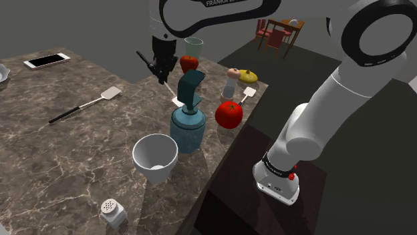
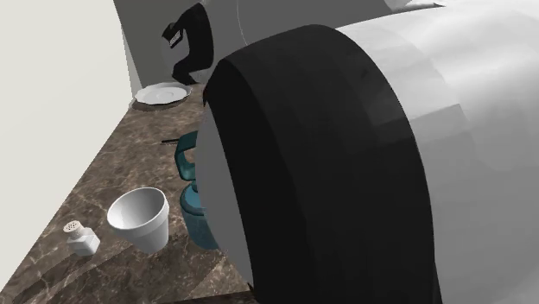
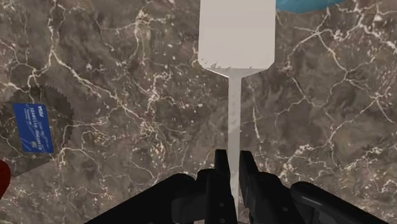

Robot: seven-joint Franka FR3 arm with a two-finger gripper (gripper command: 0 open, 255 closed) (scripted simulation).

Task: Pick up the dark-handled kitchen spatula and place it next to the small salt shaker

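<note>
Clamping hard on the spatula (image 3: pixel 236 38) right now: my gripper (image 3: pixel 232 160) has its 2 black fingers (image 3: pixel 221 168) pressed onto the thin pale shaft, 1 on each side. The flat white blade points away from me over the brown marble counter (image 3: pixel 127 76). A blue card (image 3: pixel 33 127) lies on the stone off to one side of the shaft.

Over to the shoulder view. My gripper hangs above the far part of the counter, and the spatula's dark handle pokes out of it toward that view's upper left. The blade end drops down just behind the teal spray bottle (image 1: pixel 188 127). I cannot tell whether the blade touches the stone.

Now the salt shaker (image 1: pixel 113 212). It stands upright at the near edge of the counter, well apart from my gripper and from the spatula. A white bowl (image 1: pixel 155 157) sits between the shaker and the spray bottle, just beside the bottle. A red tomato (image 1: pixel 228 115) rests to the right of the bottle, near the counter's right edge.

Off to the shoulder view's left, 1 second spatula (image 1: pixel 85 105) lies flat on the marble, dark handle toward the near left and pale blade toward the far right. A phone (image 1: pixel 47 60) lies at the far left.

From the second exterior view, a white plate (image 2: pixel 162 93) sits at the counter's far end.
</note>
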